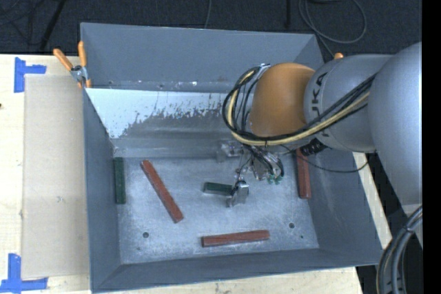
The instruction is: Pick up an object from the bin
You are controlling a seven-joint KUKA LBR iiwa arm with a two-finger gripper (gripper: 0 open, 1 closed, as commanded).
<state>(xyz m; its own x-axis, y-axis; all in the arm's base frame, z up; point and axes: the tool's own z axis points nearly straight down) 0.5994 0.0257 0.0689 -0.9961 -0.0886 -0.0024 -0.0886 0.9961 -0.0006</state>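
Note:
My gripper (238, 193) hangs low over the middle of the bin floor, below the orange wrist cover. A small dark green block (217, 187) lies on the floor just left of the fingertips, touching or nearly touching them. It is not visibly between the fingers. A reddish-brown bar (235, 238) lies flat near the front wall, below the gripper. Another reddish-brown bar (302, 175) stands along the right wall, partly hidden by the arm.
A long reddish-brown bar (162, 191) lies diagonally on the left half of the floor. A dark green bar (119, 180) rests along the left wall. The arm and its cables cover the back right of the bin.

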